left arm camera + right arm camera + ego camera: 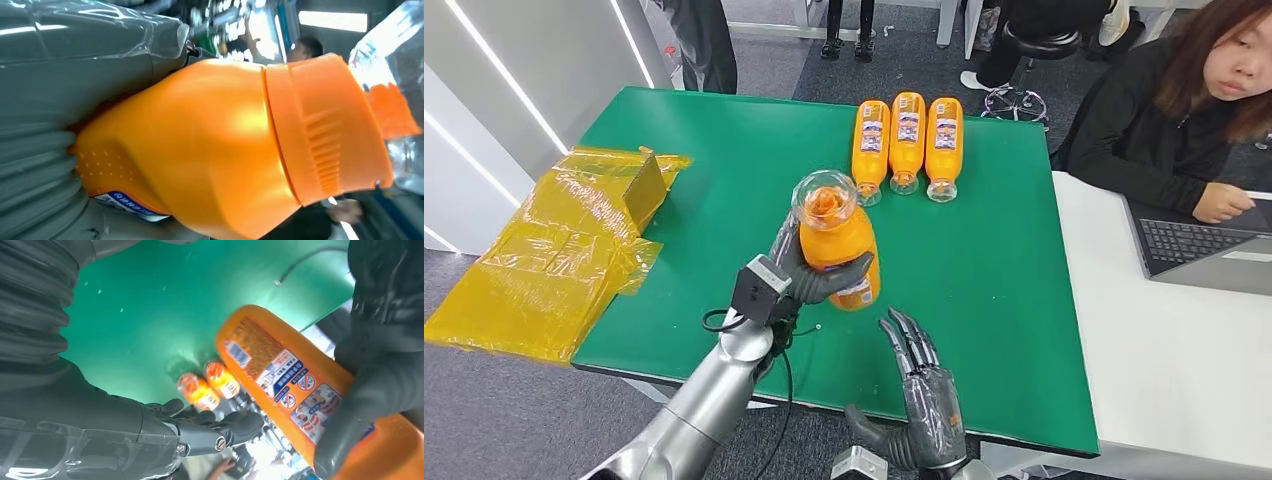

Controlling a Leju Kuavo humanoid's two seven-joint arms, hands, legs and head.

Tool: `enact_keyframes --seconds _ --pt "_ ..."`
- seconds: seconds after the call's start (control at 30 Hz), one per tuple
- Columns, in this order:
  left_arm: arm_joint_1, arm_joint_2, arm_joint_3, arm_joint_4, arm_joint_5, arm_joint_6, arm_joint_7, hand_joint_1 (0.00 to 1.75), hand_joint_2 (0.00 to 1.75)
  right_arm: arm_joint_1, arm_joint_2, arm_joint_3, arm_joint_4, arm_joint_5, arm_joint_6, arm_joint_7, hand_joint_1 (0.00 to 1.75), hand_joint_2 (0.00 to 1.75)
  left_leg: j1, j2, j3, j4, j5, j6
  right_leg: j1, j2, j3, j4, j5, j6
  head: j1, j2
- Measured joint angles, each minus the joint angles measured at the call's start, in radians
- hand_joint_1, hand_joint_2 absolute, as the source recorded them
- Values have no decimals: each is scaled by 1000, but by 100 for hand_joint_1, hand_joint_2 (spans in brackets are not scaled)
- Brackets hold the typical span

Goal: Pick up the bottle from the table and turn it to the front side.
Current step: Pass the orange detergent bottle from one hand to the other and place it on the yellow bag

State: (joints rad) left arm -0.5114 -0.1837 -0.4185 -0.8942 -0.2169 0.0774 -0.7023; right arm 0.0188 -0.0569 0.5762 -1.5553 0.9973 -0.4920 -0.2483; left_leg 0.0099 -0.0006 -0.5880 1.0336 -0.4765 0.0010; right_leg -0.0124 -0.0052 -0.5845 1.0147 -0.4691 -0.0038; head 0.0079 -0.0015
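left hand [809,278] clenched, right hand [921,395] spread

Your left hand [809,275] is covering the lower side of the bottle [836,243], so part of its label is staying hidden from you. In the left wrist view the bottle's clear top is running off the edge and the background is blurring out. The print on the three lying bottles [907,143] is reading too small for you.

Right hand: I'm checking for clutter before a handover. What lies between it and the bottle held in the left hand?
Nothing: in the head view only bare green table separates the right hand from the orange bottle gripped by the left hand.
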Motion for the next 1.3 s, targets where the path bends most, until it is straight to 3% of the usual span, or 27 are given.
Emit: enact_keyframes --seconds 0.17,0.27,0.33,0.43,0.57,0.87,1.03,1.17,1.2,1.3 --pt "-78 47 -1 115 -231 175 35 175 175 -28 16 10 41 -57 3 -41 0 175 0 0 0 0 0 -1 0 0 0 0 0 0 0 0" --pt "-134 83 -19 229 -465 269 150 175 175 -40 25 14 61 -78 -2 -50 0 175 0 0 0 0 1 -2 0 0 0 1 0 0 0 0" --pt "-174 106 -47 302 -605 270 254 175 175 -44 30 14 73 -88 -15 -57 0 175 0 0 0 0 1 -2 0 0 0 1 0 0 0 0" --pt "-240 141 -109 398 -793 203 401 175 175 -46 34 14 89 -106 -52 -71 0 175 0 0 0 0 1 -2 0 1 -1 1 0 0 0 0" --pt "-319 202 -190 482 -931 105 513 175 175 -45 34 14 101 -136 -89 -88 0 175 0 1 0 0 1 -2 0 3 -1 2 0 0 0 0" --pt "-410 358 -298 571 -1091 -35 635 175 175 -46 29 23 117 -218 -85 -110 0 175 1 3 0 0 1 -2 1 4 -3 3 0 -1 0 0" --pt "-430 418 -329 606 -1122 -195 696 175 175 -40 15 32 117 -248 -86 -123 0 175 1 3 0 0 1 -2 0 5 -3 3 0 -1 0 0" --pt "-430 460 -332 626 -1103 -261 746 175 175 -29 -1 44 109 -273 -84 -129 0 175 1 4 0 0 1 -2 0 5 -3 3 0 -1 0 0" --pt "-430 470 -332 630 -1092 -264 754 167 175 -27 -5 47 107 -279 -81 -130 0 175 1 4 0 0 1 -2 0 5 -3 3 0 -1 0 0" --pt "-426 497 -331 639 -1066 -256 772 37 175 -27 -15 57 105 -294 -70 -133 0 175 1 4 0 0 1 -2 0 5 -3 3 0 -1 0 0"
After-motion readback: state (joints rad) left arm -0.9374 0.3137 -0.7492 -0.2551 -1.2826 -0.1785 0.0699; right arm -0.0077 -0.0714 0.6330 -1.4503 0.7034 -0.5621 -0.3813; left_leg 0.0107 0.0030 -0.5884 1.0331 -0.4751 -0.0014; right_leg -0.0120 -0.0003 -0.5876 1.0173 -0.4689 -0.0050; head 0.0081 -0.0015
